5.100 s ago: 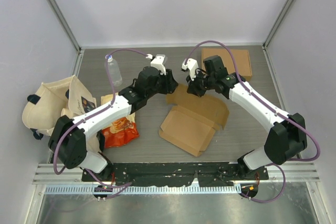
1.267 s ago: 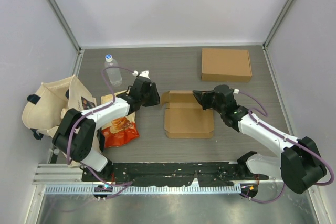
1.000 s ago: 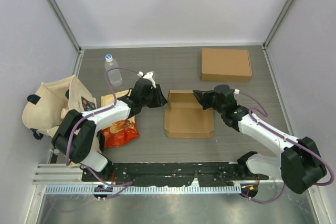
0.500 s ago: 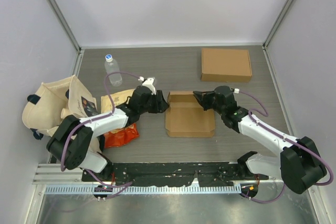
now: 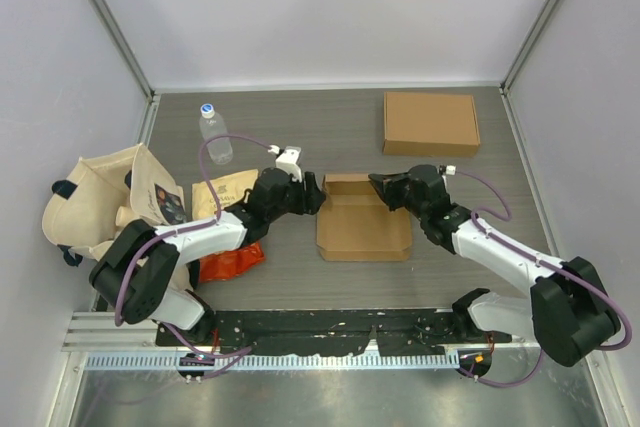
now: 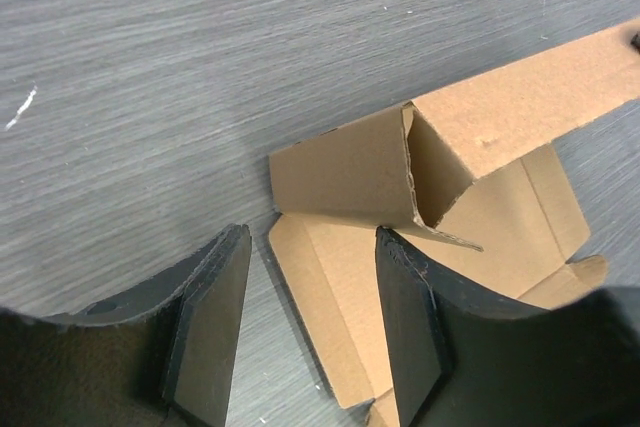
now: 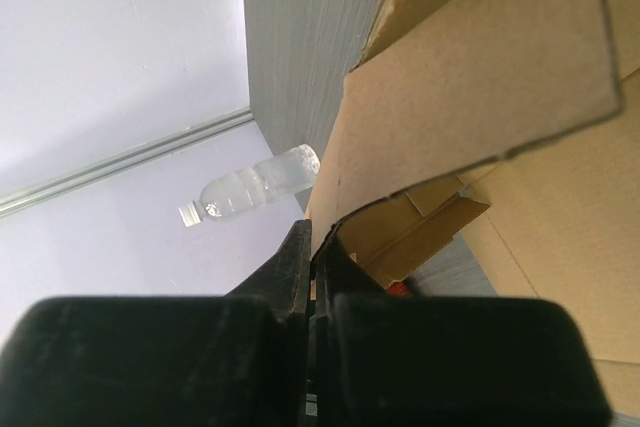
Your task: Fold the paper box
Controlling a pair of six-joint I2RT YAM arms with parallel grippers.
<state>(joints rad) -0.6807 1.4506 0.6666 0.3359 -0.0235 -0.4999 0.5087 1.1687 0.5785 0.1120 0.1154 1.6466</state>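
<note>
The brown paper box point(image 5: 365, 225) lies open in the middle of the table, its back wall raised and its left corner flap folded inward. My left gripper point(image 5: 314, 194) is open at the box's left edge. In the left wrist view its fingers point(image 6: 212, 319) straddle the flat left flap, and the folded corner point(image 6: 400, 172) stands just ahead of them. My right gripper point(image 5: 384, 187) is shut on the box's back wall near its middle. In the right wrist view its jaws point(image 7: 320, 247) pinch the edge of the cardboard wall point(image 7: 480, 77).
A closed brown box point(image 5: 431, 123) lies at the back right. A water bottle point(image 5: 211, 132) stands at the back left, also in the right wrist view point(image 7: 250, 187). A cloth tote bag point(image 5: 95, 202), a brown packet point(image 5: 222, 191) and a red snack bag point(image 5: 222, 257) lie at the left.
My left gripper has moved right and down to the box's left edge. The box has slid slightly right. The right gripper has kept hold of the back wall.
</note>
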